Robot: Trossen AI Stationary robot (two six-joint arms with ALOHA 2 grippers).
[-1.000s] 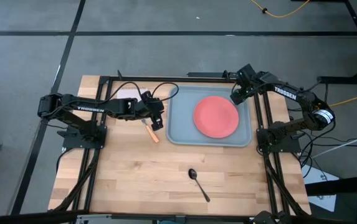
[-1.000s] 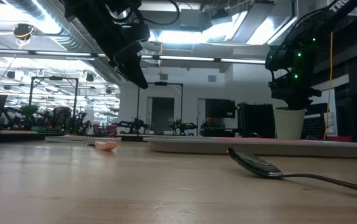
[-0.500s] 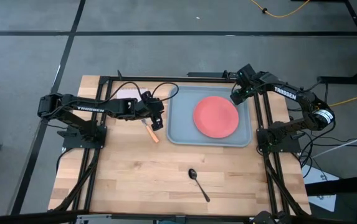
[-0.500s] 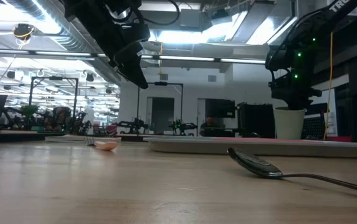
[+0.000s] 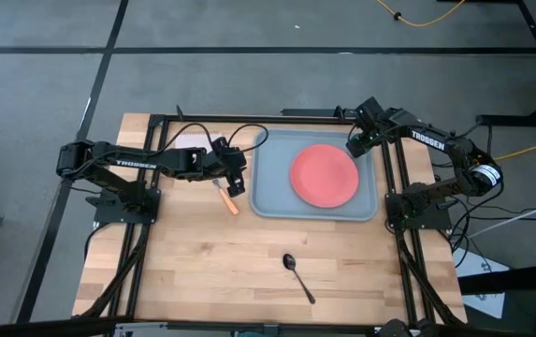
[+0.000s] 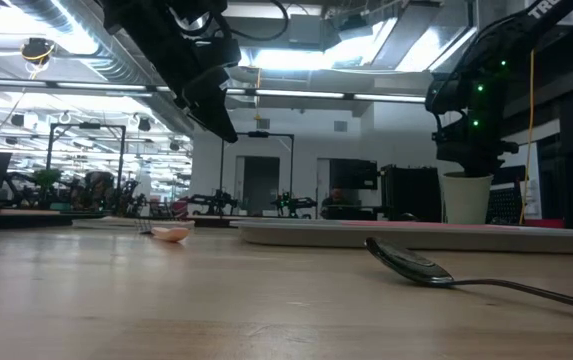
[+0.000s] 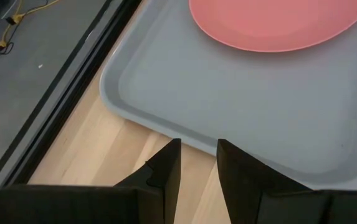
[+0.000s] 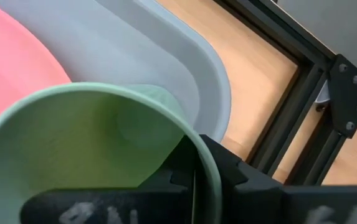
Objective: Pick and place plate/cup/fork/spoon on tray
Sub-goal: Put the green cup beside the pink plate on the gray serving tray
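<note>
The coral-red plate (image 5: 324, 175) lies flat in the blue-grey tray (image 5: 268, 192), and it also shows in the left wrist view (image 7: 278, 22). My right gripper (image 5: 354, 145) is shut on the light-green cup (image 8: 85, 143) over the tray's far right corner. The cup stands upright in the low view (image 6: 463, 198). My left gripper (image 5: 237, 178) hovers empty just left of the tray, with a narrow gap between its fingers (image 7: 200, 165). The orange-handled fork (image 5: 226, 197) lies on the table below it. The dark spoon (image 5: 297, 276) lies near the front edge. My right gripper pinches the cup's wall at the rim (image 8: 208, 177), one finger inside the cup (image 8: 181, 168) and one outside (image 8: 240, 180), coming from above. The cup is upright, mouth up. I cannot tell whether its base rests on the tray or hangs just above it.
A pale napkin (image 5: 186, 140) lies at the far left under the left arm. Dark frame rails (image 5: 394, 178) run along both sides of the table. Bare wood (image 5: 202, 262) spreads across the front half around the spoon.
</note>
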